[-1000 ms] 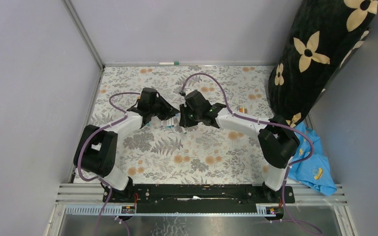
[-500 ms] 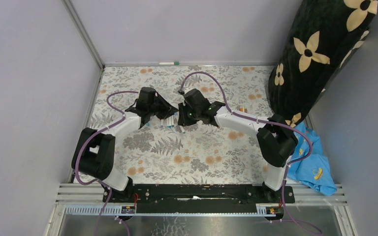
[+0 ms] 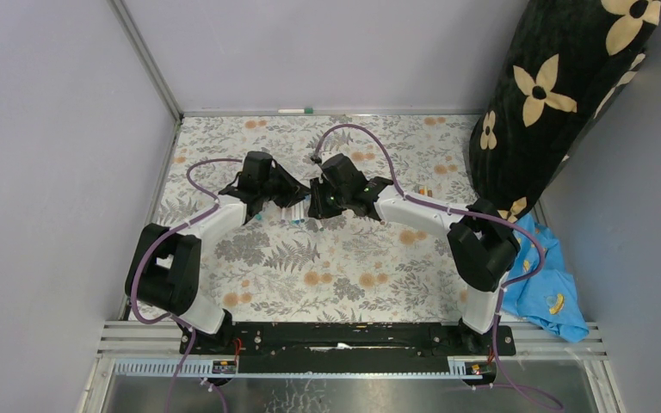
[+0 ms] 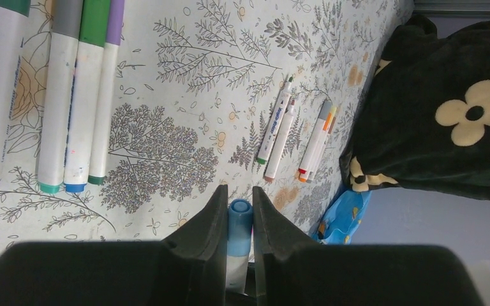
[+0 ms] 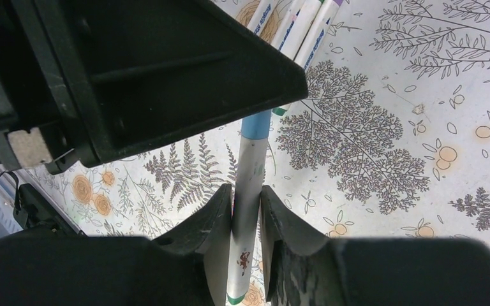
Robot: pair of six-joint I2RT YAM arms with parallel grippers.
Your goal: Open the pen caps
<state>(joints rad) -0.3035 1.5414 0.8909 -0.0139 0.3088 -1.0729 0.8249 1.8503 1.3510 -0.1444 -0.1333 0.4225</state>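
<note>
**both grippers on one pen, blue cap in the left**

left gripper [image 4: 238,191] fingers are clenched on the blue cap [image 4: 239,213] — the cap's end sits just short of the fingertips, and a bit of white pen runs back between the fingers. right gripper [image 5: 245,194] has one finger on each side of the white barrel [image 5: 249,169] of the same pen, close against it; cannot tell if they squeeze it or are slack. in the right wrist view the cap meets the barrel with no gap, so the cap is on.

the pen is held over the middle of the table [image 3: 353,275], a little toward its left edge, with the two grippers nose to nose.

four pens [image 4: 86,95] lie side by side, the purple-ended one a little apart from the other three, on the surface below the left gripper — their near ends are purple, teal, blue and green. a few loose pens [image 4: 274,127] lie further toward the right edge, close to the black flowered cushion [image 3: 559,95] at the far right corner. one more white pen [image 3: 297,111] with a green end lies along the far edge. a blue cloth [image 3: 551,284] is bunched just past the right edge, beside the right arm.
</note>
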